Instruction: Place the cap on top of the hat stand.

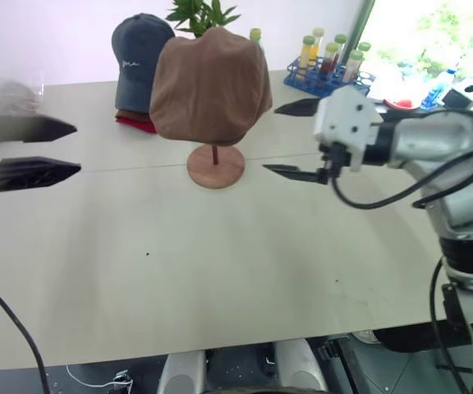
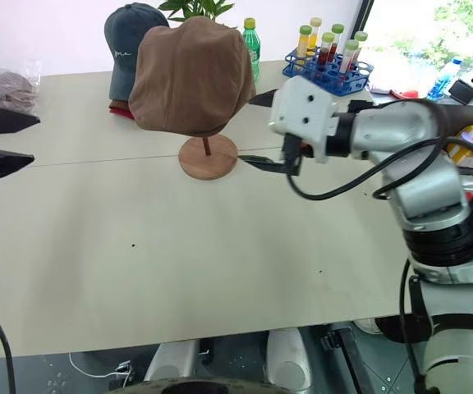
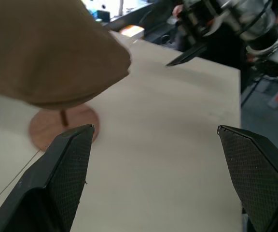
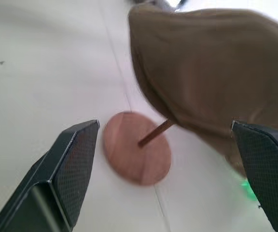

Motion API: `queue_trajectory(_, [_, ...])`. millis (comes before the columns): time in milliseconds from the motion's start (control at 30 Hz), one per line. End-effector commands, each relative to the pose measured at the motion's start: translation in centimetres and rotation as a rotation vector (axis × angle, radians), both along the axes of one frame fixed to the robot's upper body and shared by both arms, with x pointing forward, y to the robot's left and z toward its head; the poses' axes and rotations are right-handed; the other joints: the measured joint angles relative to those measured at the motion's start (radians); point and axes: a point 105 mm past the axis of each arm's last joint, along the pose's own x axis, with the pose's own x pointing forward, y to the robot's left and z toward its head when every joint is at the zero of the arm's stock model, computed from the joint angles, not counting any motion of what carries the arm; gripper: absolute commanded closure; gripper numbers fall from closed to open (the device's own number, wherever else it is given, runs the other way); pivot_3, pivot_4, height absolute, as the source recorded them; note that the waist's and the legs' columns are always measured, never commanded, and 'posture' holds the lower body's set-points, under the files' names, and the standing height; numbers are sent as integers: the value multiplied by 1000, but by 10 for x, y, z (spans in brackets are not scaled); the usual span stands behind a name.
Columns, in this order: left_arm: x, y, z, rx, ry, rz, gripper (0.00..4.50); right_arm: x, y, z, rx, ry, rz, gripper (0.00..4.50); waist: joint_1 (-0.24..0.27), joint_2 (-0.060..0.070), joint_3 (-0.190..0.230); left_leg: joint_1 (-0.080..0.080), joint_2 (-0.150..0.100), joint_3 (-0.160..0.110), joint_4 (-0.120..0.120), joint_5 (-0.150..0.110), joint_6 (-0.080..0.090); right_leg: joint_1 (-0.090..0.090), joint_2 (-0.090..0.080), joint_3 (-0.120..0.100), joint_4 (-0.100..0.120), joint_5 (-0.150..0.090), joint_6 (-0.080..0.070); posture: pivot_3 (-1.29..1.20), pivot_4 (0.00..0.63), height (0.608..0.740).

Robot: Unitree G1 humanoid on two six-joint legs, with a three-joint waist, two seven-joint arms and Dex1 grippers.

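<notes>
The brown cap [image 1: 210, 82] rests on top of the hat stand, draped over its top so that the thin rod and round wooden base [image 1: 216, 167] show beneath. My right gripper [image 1: 271, 138] hovers just right of the stand, pointing at it, open and empty, with its fingers apart from the cap. The right wrist view looks between its fingers at the base [image 4: 136, 154] and the cap [image 4: 211, 72]. My left gripper [image 1: 76, 148] is open and empty at the far left, well away from the stand; its wrist view shows the cap [image 3: 47, 53] ahead.
A dark blue baseball cap [image 1: 140, 57] sits on a red cap [image 1: 135, 123] behind the stand. A blue rack of tubes [image 1: 328, 70] and a green bottle [image 2: 251, 45] stand at the back right, a plant [image 1: 204, 15] behind. A clear plastic bag [image 2: 6, 89] lies at far left.
</notes>
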Motion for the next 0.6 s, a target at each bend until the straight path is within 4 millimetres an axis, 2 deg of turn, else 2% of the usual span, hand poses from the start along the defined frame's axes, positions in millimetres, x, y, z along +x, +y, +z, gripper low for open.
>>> queue_trajectory(33, [4, -6, 9, 1, -24, -20, 222, 3, 15, 11, -24, -254, -32, 0, 1, 0, 0, 0, 0, 0, 0, 0, 0, 0, 0, 0, 0, 0, 0, 0, 150, 740])
queue_trajectory(100, [8, -9, 12, 3, -32, -32, 222, 10, 25, 10, -55, -416, -72, 0, 4, -1, 0, 0, 0, 0, 1, 0, 0, 0, 0, 1, -1, -1, -2, 0, 150, 740])
queue_trajectory(233, [15, -15, 19, -1, -51, -54, 222, 1, 45, -4, -13, -414, -34, 0, 3, -2, -1, -1, 0, 0, 1, 0, 0, 0, 0, 2, 0, -1, -2, 0, 150, 740])
queue_trajectory(433, [23, -20, 29, -16, -59, -79, 222, 4, 63, -17, -28, -469, -43, 0, 1, -3, -1, -1, 0, 1, 1, 0, 0, 0, 1, 2, 0, 0, 0, 0, 150, 740])
queue_trajectory(600, [24, -22, 28, -20, -45, -101, 222, 10, 68, -14, -18, -536, -82, 0, 1, -4, 0, -1, 0, 0, 1, 0, 0, -1, 1, 2, 0, 0, -1, 0, 150, 740])
